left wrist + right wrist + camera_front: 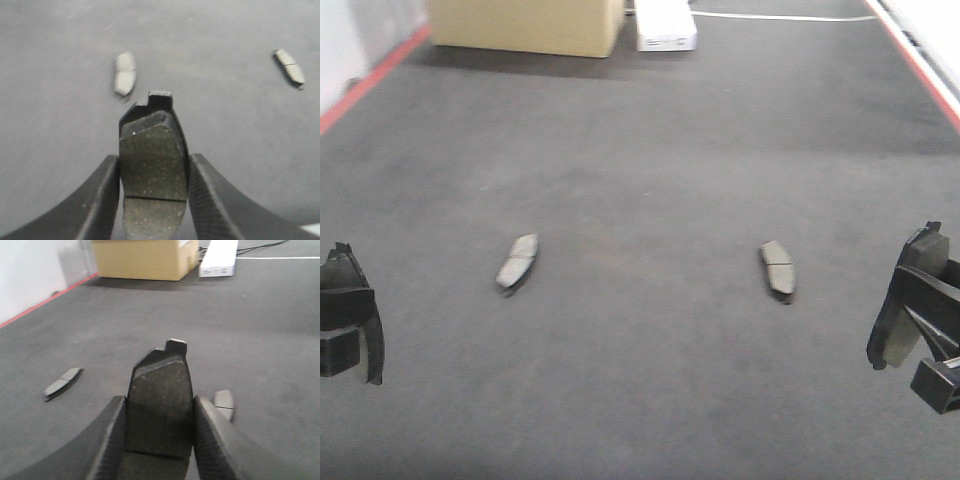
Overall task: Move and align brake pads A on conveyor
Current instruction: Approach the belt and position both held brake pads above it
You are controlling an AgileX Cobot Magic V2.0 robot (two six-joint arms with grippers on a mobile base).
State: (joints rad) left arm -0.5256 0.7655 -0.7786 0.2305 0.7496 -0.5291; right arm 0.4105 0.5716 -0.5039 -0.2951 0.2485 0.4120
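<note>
The conveyor (640, 180) is a wide charcoal belt. Two brake pads A lie flat on it, one at the left (519, 262) and one at the right (778, 269), well apart. They show again in the left wrist view as the left pad (125, 73) and the right pad (290, 66). My left gripper (154, 192) is shut on a third pad (152, 160), held above the belt with its groove across. My right gripper (159, 435) is shut on a fourth pad (160, 400). In the front view both grippers sit low, at the left edge (345, 318) and the right edge (920, 325).
A cardboard box (525, 25) and a white box (665, 25) stand at the belt's far end. Red edge strips run along the left side (380, 75) and the right side (920, 60). A white line (770, 16) crosses behind.
</note>
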